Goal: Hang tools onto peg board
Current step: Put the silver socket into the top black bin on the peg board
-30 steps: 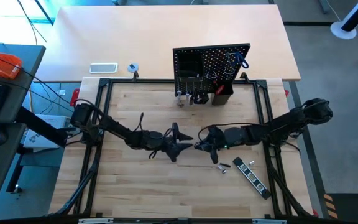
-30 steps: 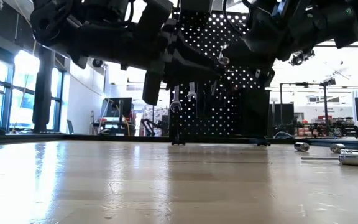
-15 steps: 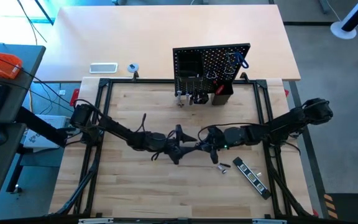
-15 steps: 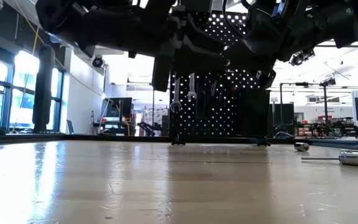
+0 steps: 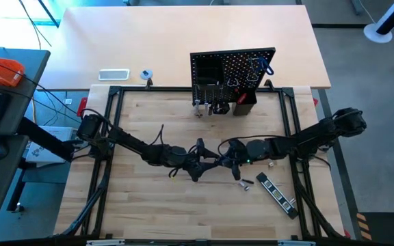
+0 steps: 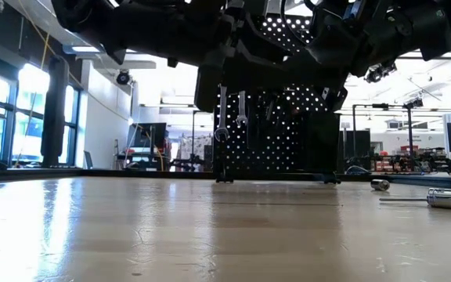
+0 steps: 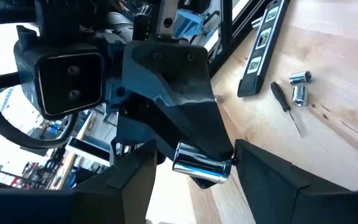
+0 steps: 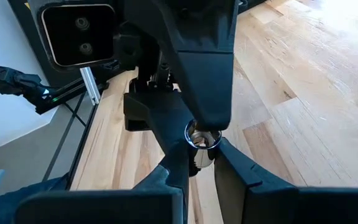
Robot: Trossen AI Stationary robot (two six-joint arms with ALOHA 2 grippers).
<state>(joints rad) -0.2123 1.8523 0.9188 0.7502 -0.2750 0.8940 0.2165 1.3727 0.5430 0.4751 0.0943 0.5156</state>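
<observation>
chrome socket (image 7: 201,167) pinched in right hand (image 5: 222,161), between open left hand (image 5: 204,158) fingers.

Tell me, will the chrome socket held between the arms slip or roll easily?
Probably slippery: the chrome socket is smooth polished metal pinched by the right gripper. Dropped on its side, it would likely roll on the flat table, being a short cylinder.

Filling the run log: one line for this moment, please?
right tool: shut on chrome socket | left tool: open, fingers either side of socket | place: above table middle
</observation>
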